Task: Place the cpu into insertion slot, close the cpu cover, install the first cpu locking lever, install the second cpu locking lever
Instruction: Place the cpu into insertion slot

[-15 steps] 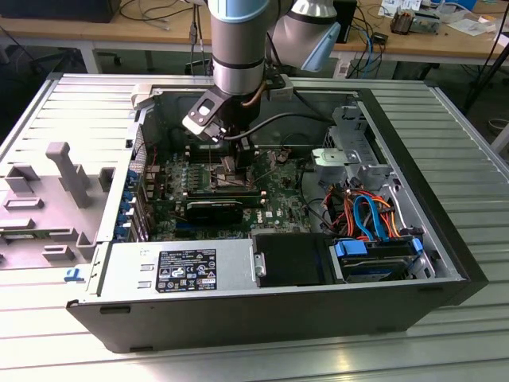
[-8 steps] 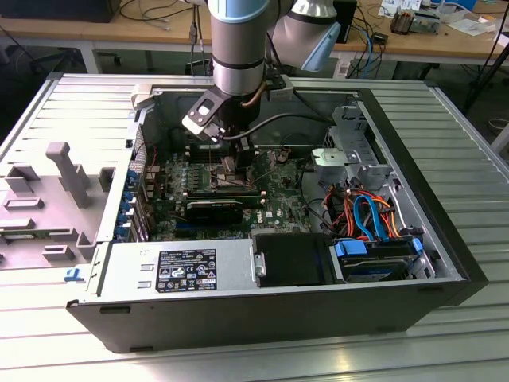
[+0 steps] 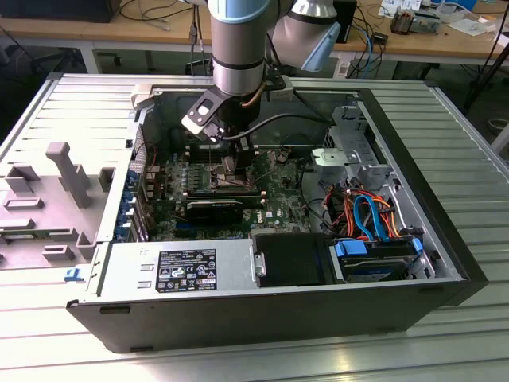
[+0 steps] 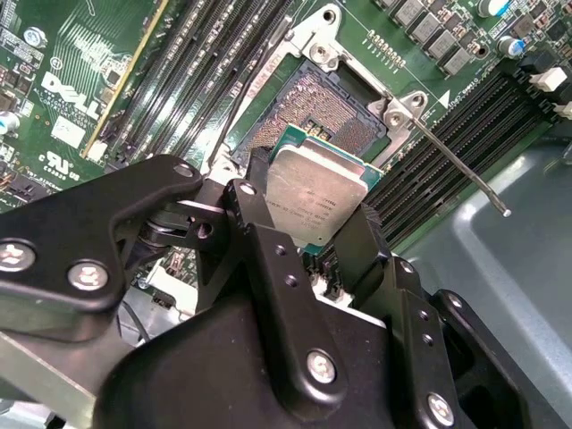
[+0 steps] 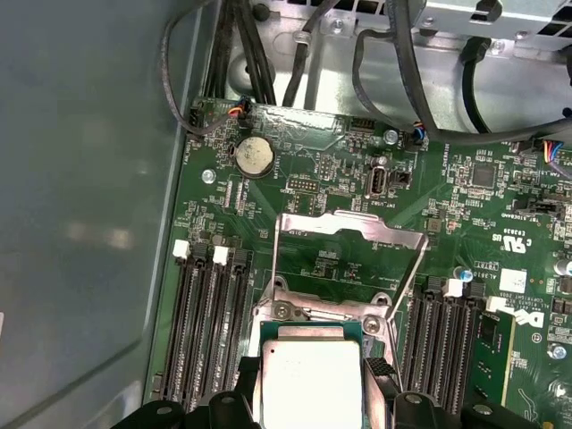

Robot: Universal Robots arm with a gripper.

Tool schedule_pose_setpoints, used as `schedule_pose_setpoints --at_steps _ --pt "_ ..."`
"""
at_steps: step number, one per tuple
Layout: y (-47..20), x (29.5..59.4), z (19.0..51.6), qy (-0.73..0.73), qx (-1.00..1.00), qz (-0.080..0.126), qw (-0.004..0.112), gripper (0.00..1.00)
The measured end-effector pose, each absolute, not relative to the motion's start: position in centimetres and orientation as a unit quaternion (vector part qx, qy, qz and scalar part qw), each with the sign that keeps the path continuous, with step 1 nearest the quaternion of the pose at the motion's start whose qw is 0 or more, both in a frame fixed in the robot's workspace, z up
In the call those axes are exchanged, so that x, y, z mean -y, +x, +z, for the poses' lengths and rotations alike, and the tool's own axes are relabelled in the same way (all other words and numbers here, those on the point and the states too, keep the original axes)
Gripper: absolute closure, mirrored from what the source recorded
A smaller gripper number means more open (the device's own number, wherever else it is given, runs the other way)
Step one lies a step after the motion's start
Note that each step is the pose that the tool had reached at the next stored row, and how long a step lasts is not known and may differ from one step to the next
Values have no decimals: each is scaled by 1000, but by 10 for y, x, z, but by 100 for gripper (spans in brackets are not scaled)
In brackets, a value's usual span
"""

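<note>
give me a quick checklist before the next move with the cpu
1. cpu gripped: ok, the gripper clamps two opposite edges.
2. insertion slot uncovered: ok, contacts bare.
3. cpu cover raised clear: ok, seen in the first wrist view.
4. locking lever unlatched: ok, it sticks out free.
5. cpu squared up with the slot: cannot tell.
6. cpu seated: not ok, it is held above the slot.

Ribbed silvery metal counter [image 3: 465, 139] spread in front and to both sides, long wooden desks [image 3: 95, 33] behind it strewn with loose cables [image 3: 155, 12] and small clutter, grey floor [image 3: 445, 72] beyond at the exterior view's right.
</note>
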State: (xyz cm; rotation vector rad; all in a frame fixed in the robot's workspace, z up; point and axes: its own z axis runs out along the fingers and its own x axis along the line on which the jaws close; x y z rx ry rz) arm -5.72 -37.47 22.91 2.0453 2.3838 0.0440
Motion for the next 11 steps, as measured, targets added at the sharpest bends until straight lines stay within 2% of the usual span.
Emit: schedule_pose_setpoints --at_steps 11 --pt "-57 375 228 660 -751 14 0 46"
